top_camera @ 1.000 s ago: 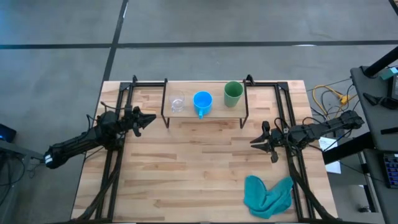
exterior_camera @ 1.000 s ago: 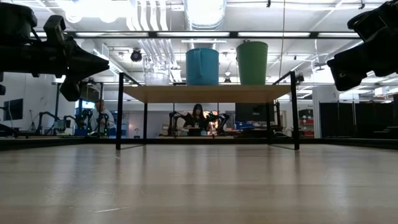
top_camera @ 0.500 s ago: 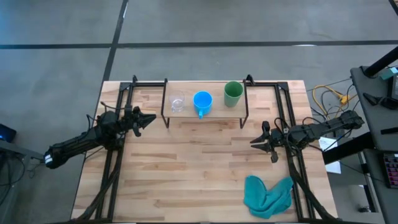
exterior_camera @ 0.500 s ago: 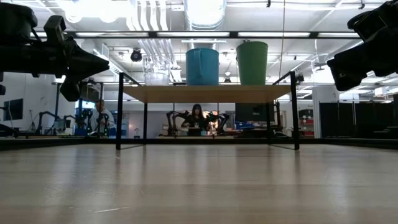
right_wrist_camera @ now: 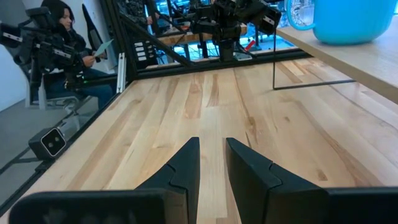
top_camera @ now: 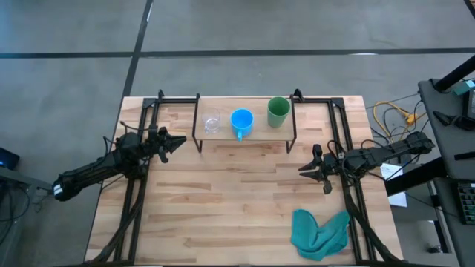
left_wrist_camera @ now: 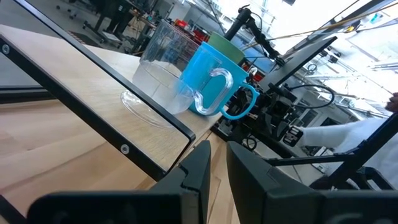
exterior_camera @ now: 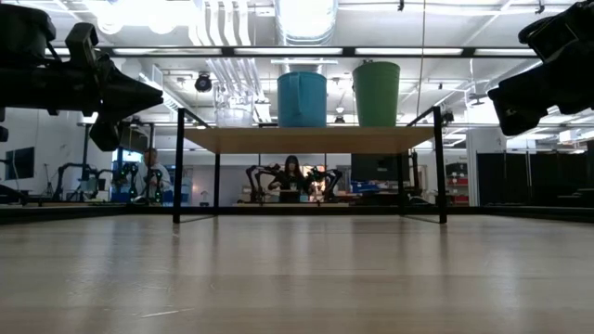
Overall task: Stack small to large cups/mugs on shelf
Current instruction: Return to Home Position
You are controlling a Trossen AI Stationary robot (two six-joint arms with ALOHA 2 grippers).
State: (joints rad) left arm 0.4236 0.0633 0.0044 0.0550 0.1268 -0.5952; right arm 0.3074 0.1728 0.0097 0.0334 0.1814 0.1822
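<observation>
The shelf (top_camera: 258, 134) stands at the table's far edge on thin black legs. On its board, in a row from left to right, stand the clear glass cup (top_camera: 211, 122), the blue mug (top_camera: 242, 121) and the green cup (top_camera: 278, 111), each upright on its base. In the low view the glass cup (exterior_camera: 234, 105), blue mug (exterior_camera: 302, 98) and green cup (exterior_camera: 376, 93) stand side by side. My left gripper (top_camera: 182, 139) hovers left of the shelf, shut and empty, pointing at the glass cup (left_wrist_camera: 163, 59). My right gripper (top_camera: 301, 168) hovers right of centre, slightly open and empty.
A crumpled teal cloth (top_camera: 320, 231) lies near the table's near right corner. Black frame rails (top_camera: 137, 178) run along both sides of the table. Bare tabletop (top_camera: 237, 200) spreads between the arms. Cables (top_camera: 393, 115) lie off the right edge. A seated person (right_wrist_camera: 59, 37) shows beyond the table.
</observation>
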